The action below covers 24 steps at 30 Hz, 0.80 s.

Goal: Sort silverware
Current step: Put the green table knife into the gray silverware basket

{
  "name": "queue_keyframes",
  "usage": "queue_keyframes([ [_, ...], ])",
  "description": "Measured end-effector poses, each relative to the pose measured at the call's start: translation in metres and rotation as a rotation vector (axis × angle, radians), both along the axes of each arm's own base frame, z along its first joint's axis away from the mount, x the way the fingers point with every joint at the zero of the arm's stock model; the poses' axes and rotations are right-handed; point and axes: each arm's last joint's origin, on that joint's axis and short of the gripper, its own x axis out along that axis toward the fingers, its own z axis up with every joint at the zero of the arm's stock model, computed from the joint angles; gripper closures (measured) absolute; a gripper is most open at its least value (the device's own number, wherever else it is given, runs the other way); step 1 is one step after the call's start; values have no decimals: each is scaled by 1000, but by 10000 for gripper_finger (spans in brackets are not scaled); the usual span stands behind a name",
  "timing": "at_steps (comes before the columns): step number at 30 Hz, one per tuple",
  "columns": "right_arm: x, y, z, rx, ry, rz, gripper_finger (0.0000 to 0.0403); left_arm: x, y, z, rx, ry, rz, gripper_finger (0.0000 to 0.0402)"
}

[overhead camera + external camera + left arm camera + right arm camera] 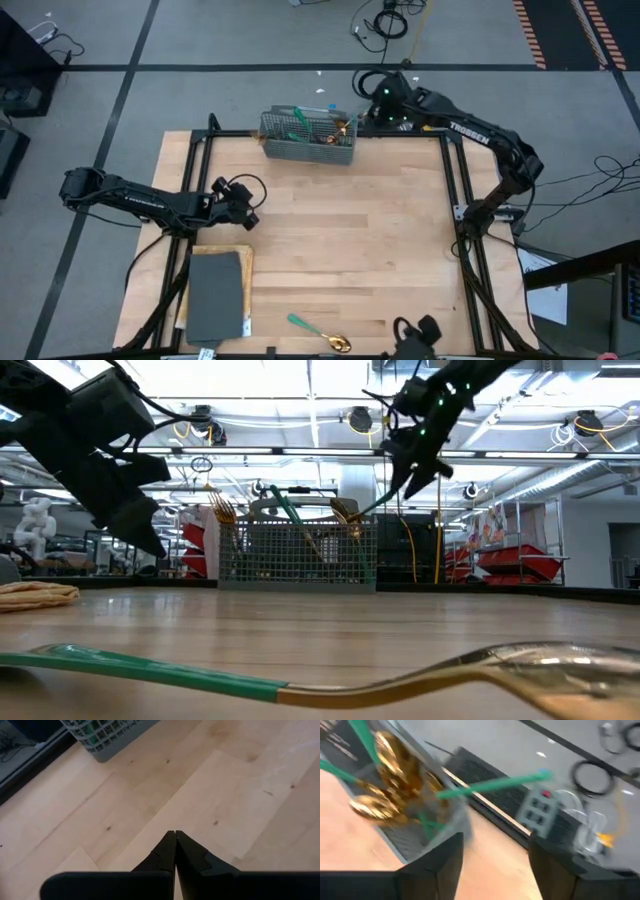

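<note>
A grey wire-mesh basket (308, 137) stands at the table's far edge and holds several pieces of silverware (390, 780) with gold heads and teal handles. One teal handle (495, 785) sticks out over the basket's right end. My right gripper (495, 840) hovers open just above that end (358, 120), the handle lying ahead of its fingers. One spoon (320, 333) lies flat near the table's near edge and fills the foreground of the low view (300, 685). My left gripper (175, 837) is shut and empty above the table's left part (250, 205).
A dark grey flat tray on a wooden board (217, 293) lies at the near left corner. Black frame rails (452, 190) run along the table's left and right sides. Bare wood (350, 230) stretches between the basket and the spoon.
</note>
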Motion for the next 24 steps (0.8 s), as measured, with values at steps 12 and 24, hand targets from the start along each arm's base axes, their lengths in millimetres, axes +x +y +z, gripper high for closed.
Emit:
queue_keyframes([
  [12,12,-11,-10,-82,-265,-52,181,0,0,0,-16,-1,-7,391],
  [24,11,-13,-15,-30,-275,-116,181,2,-1,1,-19,-30,-8,391],
])
